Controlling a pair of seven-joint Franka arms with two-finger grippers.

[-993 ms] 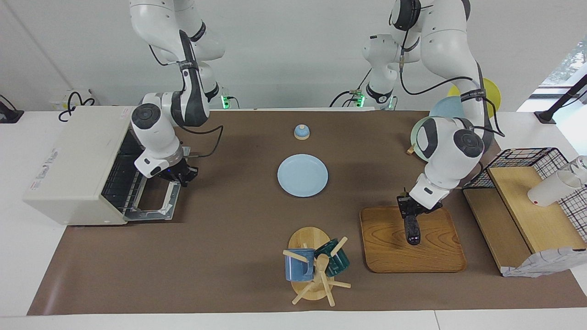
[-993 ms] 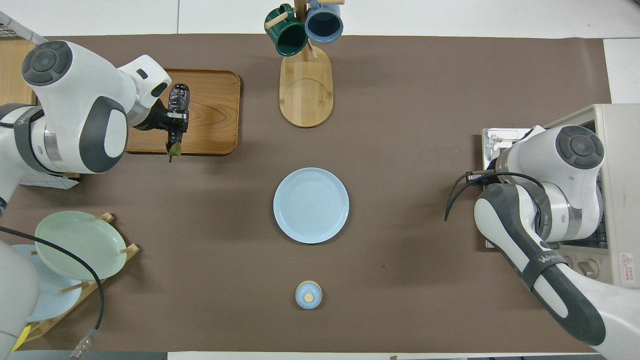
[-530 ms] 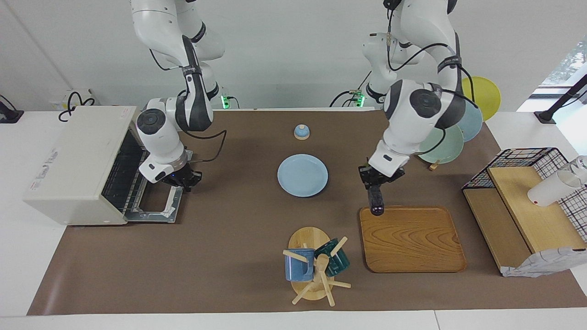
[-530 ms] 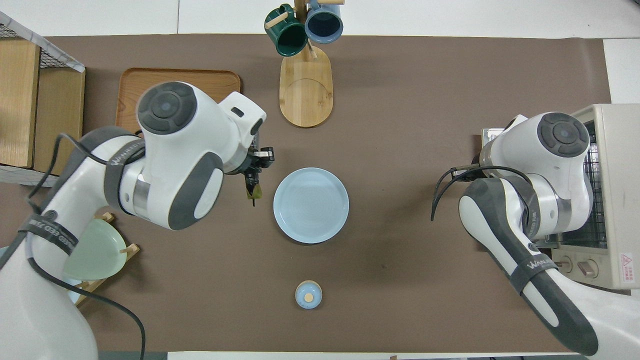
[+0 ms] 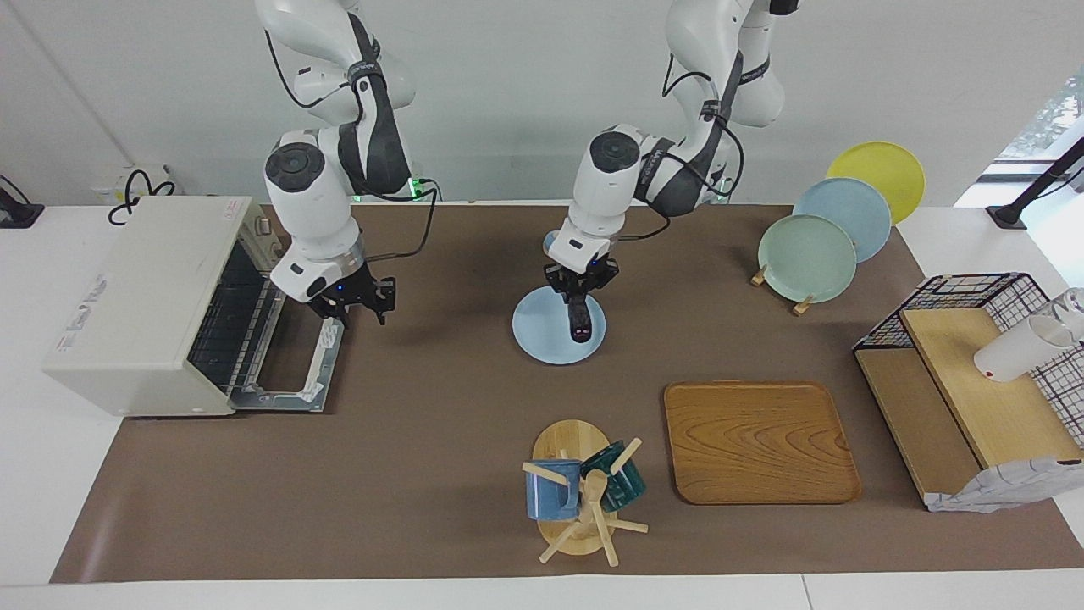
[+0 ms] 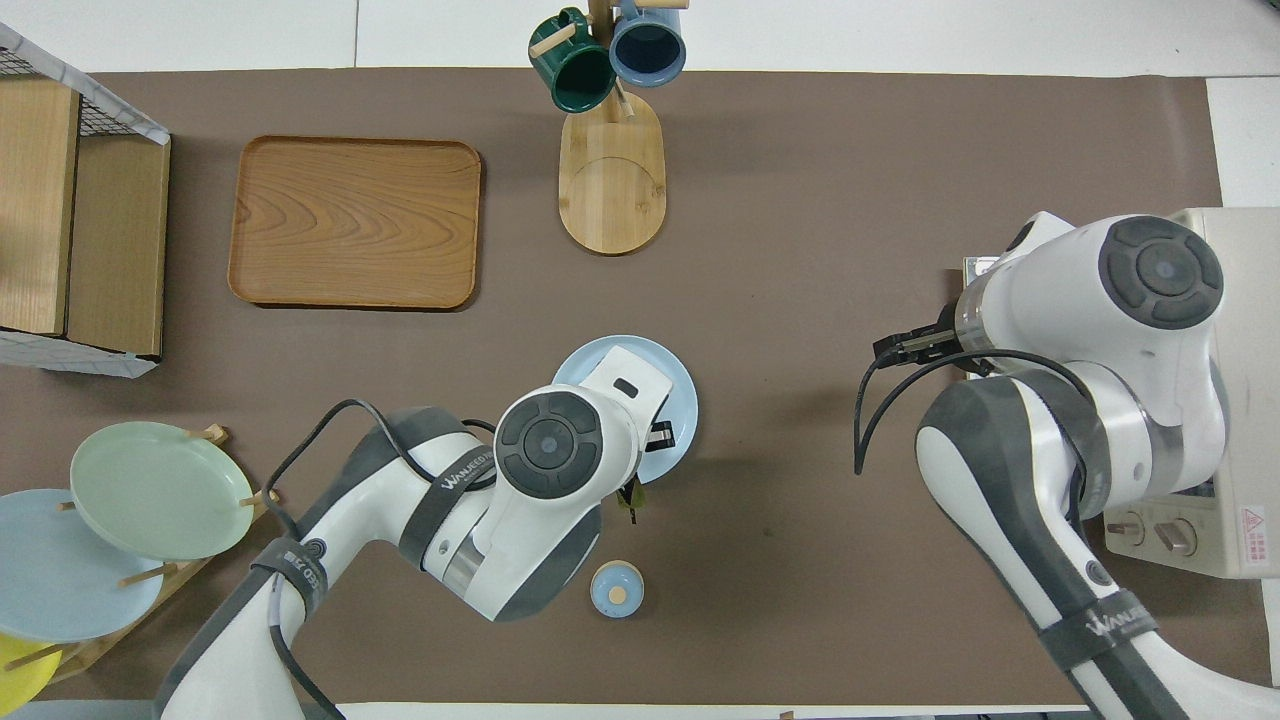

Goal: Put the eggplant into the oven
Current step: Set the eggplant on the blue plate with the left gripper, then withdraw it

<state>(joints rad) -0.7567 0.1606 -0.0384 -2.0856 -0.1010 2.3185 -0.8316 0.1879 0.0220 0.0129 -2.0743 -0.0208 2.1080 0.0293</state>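
The eggplant [image 5: 581, 323] is dark and glossy and is held nearly level over the light blue plate [image 5: 542, 335] in the middle of the table. My left gripper [image 5: 580, 296] is shut around its middle. In the overhead view only its green stem tip [image 6: 632, 497] shows from under the left wrist. The off-white oven [image 5: 135, 296] stands at the right arm's end of the table, its door [image 5: 292, 381] folded down and the wire rack inside showing. My right gripper [image 5: 360, 313] hangs open and holds nothing, over the brown mat beside the open door.
A bare wooden tray [image 5: 758, 440] and a mug tree [image 5: 580, 491] with two mugs lie farther from the robots than the plate. A small blue lidded pot [image 6: 617, 588] sits nearer to them. A plate rack [image 5: 826, 237] and a wire rack with wooden shelves [image 5: 974, 373] fill the left arm's end.
The left arm lifted the eggplant off the wooden tray and carried it over the blue plate. The right gripper rose from the oven door, moved toward the table's middle and opened.
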